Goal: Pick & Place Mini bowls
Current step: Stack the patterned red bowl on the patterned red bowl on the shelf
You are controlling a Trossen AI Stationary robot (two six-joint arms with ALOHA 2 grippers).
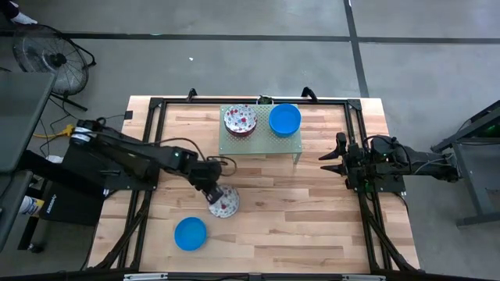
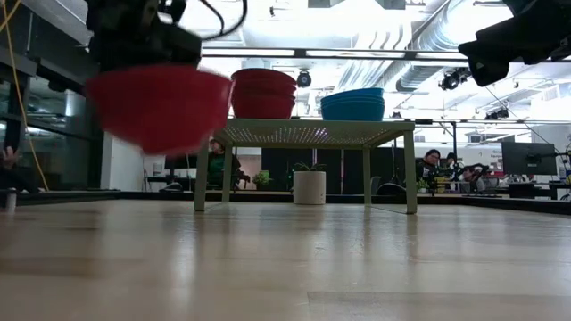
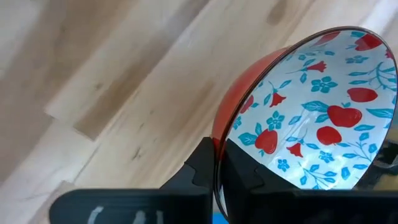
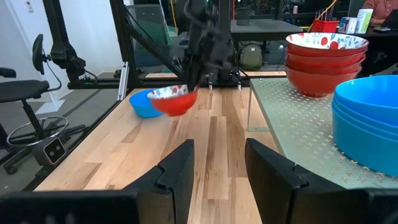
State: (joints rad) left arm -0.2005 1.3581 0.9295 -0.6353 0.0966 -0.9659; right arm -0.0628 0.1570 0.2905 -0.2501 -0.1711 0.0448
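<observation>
Floral-lined red mini bowl (image 1: pixel 224 204) is seen lower centre in the high view, lifted clear of the wooden counter (image 1: pixel 312 218), as the low view shows at upper left. It is pinched by its rim in the left claw (image 3: pixel 219 180), whose fingers are closed tight, one inside the patterned lining and one on the red outer wall. A single blue bowl (image 1: pixel 190 233) lies on the counter just below and left of it. On the green perforated stand (image 1: pixel 287 144), top centre, a stack of red floral bowls (image 1: pixel 241 120) and a stack of blue bowls (image 1: pixel 285 119) sit side by side, apart.

Since only the rim is gripped, the bowl is judged likely to swing or slip; it should be carried level and slowly, raised above the stand's edge before being brought over the matching red stack, then lowered centred before release.

The right claw (image 4: pixel 216 163) waits at the counter's right edge, its fingers parted and empty.
</observation>
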